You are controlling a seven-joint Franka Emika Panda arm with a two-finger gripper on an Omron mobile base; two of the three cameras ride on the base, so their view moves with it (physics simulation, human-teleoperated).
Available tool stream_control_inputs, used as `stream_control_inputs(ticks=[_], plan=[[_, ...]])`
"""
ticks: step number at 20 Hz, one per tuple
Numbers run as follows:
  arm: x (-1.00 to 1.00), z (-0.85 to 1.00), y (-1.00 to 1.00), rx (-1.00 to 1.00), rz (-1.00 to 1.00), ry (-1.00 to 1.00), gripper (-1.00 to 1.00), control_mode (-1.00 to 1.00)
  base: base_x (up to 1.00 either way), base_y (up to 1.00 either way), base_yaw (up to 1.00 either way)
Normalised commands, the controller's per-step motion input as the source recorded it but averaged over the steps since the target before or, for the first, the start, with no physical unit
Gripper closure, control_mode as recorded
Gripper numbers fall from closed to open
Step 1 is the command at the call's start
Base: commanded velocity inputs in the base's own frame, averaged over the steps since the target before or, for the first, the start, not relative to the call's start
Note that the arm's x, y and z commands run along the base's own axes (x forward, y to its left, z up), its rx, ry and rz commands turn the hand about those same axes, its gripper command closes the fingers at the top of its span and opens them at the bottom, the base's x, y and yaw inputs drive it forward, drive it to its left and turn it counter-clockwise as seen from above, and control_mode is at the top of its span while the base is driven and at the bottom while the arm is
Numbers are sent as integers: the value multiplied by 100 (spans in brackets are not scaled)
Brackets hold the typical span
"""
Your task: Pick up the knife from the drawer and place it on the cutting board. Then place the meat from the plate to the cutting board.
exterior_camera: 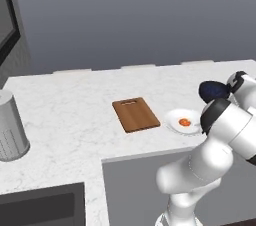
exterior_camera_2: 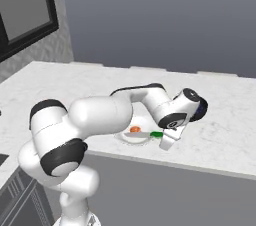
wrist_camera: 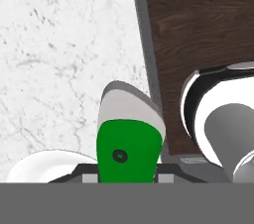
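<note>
My gripper (exterior_camera_2: 166,139) is shut on the knife (exterior_camera_2: 151,134), whose bright green handle sits between the fingers while the short grey blade points left, low over the plate (exterior_camera_2: 126,139). In the hand view the gripper (wrist_camera: 128,173) holds the knife (wrist_camera: 130,139) above the marble counter edge. The plate (exterior_camera: 172,118) looks pale and round, and the small orange-red meat (exterior_camera: 184,122) (exterior_camera_2: 134,129) lies on it. The reddish-brown cutting board (exterior_camera: 136,114) lies flat just left of the plate. The drawer is out of view.
A grey ribbed canister (exterior_camera: 10,127) stands at the counter's left. A dark recessed panel (exterior_camera: 42,205) sits at the lower left. The counter's front edge (exterior_camera_2: 200,167) runs close under the gripper, with grey cabinet fronts (exterior_camera: 135,190) below. A dark framed panel (exterior_camera_2: 25,10) hangs on the left wall.
</note>
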Motion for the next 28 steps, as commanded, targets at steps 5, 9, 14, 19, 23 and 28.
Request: stream_control_inputs(ticks=[5,9,14,19,23,28], plan=[[0,0,0,0,0,0,100,100,24,5,12],[2,11,78,-4,-7,0,100,-100,0,0,0],[65,0,100,-13,-39,0,100,-100,0,0,0],[79,-22,100,-9,-39,4,100,-100,0,0,0],[98,-13,100,-12,-24,6,100,-100,0,0,0],[90,0,100,-2,-5,9,100,-100,0,0,0]])
